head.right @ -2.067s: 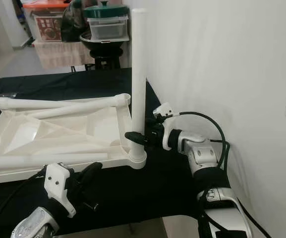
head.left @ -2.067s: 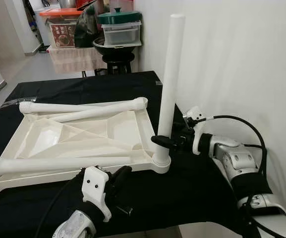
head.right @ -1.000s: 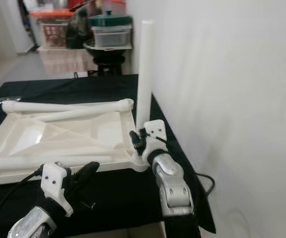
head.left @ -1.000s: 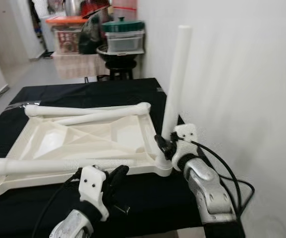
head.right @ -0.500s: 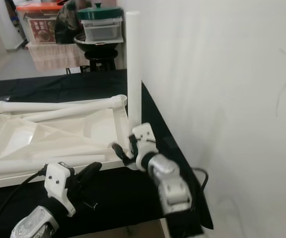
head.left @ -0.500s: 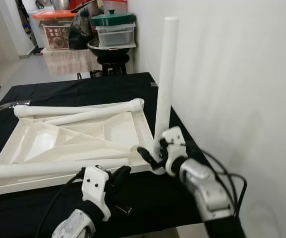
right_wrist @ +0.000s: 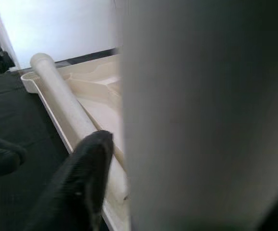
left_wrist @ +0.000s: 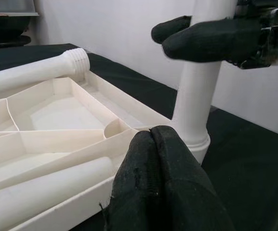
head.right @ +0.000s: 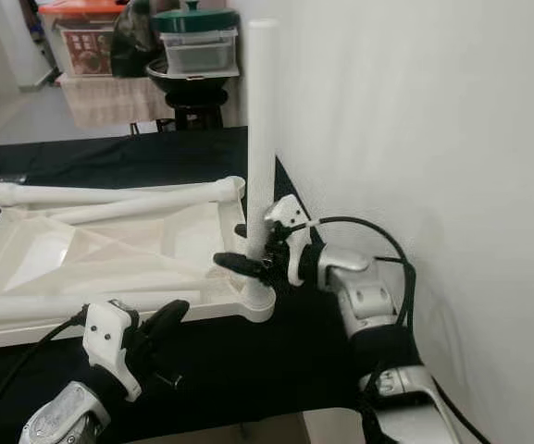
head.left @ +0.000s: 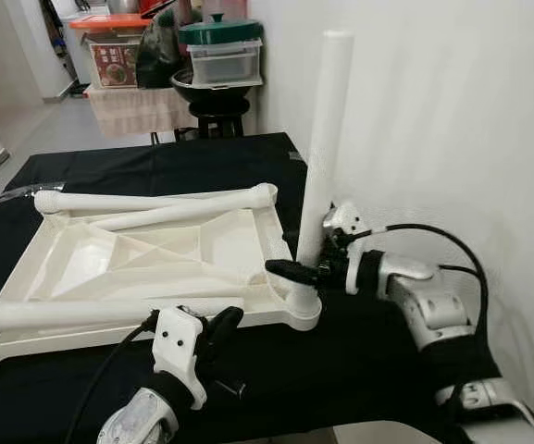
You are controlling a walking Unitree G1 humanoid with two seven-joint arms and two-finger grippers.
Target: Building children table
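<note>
Where right gripper [head.left: 305,269] straddles upright leg [head.left: 322,148], wall [head.left: 433,120] close behind

Black-draped surface [head.left: 155,166]; white upside-down tabletop [head.left: 146,264] lies flat, spanning left side to right of middle, near front edge.

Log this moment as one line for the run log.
stage: leg fitting | right hand: around upright leg low, near corner socket | left hand: shut, idle by tabletop near edge | loose legs: lying on tabletop
</note>
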